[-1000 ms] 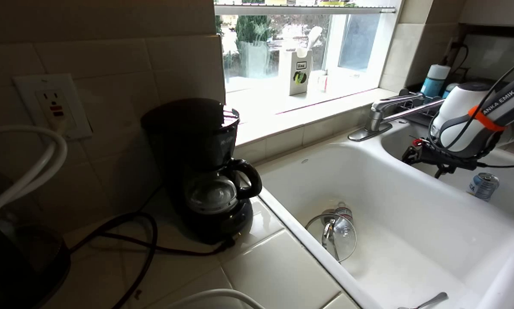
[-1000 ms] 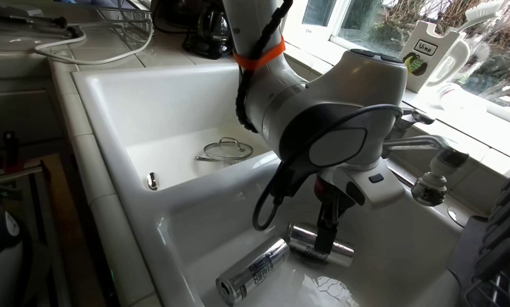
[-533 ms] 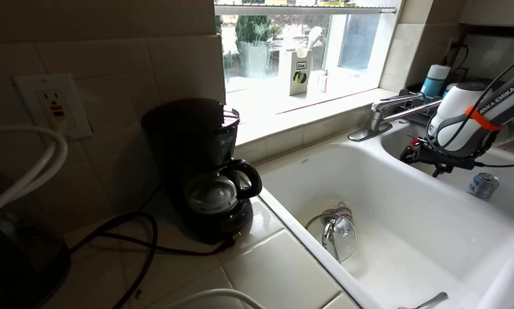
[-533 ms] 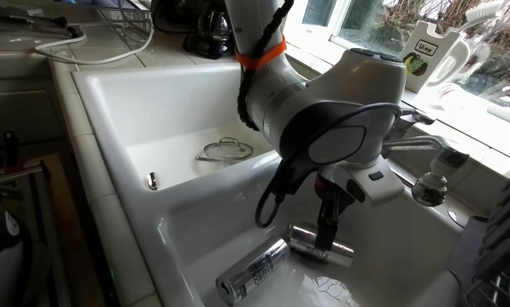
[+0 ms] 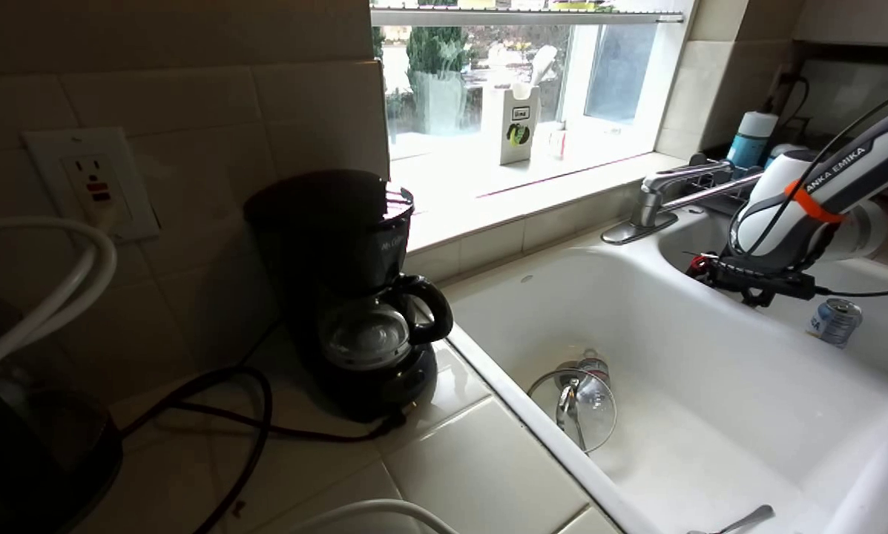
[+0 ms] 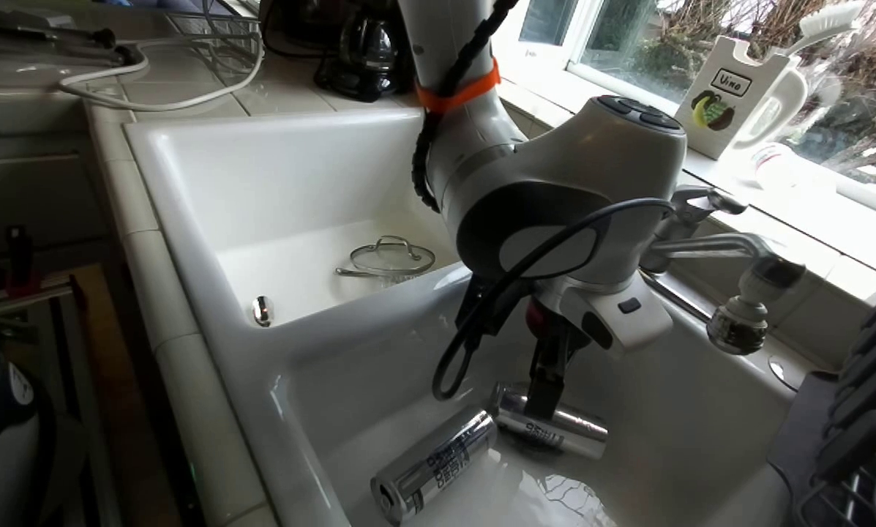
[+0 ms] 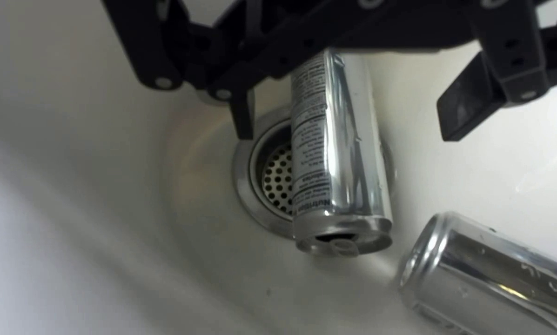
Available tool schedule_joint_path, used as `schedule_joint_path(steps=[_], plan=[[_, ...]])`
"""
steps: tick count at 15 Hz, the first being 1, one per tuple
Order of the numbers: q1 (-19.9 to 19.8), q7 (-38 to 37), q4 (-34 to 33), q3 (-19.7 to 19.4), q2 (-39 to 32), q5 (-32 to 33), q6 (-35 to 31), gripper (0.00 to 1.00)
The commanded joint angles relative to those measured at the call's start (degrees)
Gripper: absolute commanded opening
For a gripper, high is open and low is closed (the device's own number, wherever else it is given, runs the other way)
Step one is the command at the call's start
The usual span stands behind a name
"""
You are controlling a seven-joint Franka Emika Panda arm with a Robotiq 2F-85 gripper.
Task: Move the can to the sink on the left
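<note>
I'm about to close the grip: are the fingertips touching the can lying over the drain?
Apart: in the wrist view, gaps separate both fingertips from the can.

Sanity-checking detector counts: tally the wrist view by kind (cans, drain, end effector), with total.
Cans: 2
Drain: 1
End effector: 1
Total: 4
</note>
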State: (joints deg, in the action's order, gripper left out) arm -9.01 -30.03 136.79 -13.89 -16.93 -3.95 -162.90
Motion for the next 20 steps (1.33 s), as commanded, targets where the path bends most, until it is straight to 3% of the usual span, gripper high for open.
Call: schedule_joint_path(steps=[1,8,15,20], plan=[[0.1,3.3,-1.0,0.4,-1.8,-3.4,1.9,1.0],[-1.9,6.8,-2.4,1.4,-3.7,-8.2,5.8,1.0],[-7.4,16.8,-5.6,4.7,-4.4,-16.2,11.8,1.0],[-8.5,19.6,-7.6,5.0,-6.0,-18.7,14.1,1.0]])
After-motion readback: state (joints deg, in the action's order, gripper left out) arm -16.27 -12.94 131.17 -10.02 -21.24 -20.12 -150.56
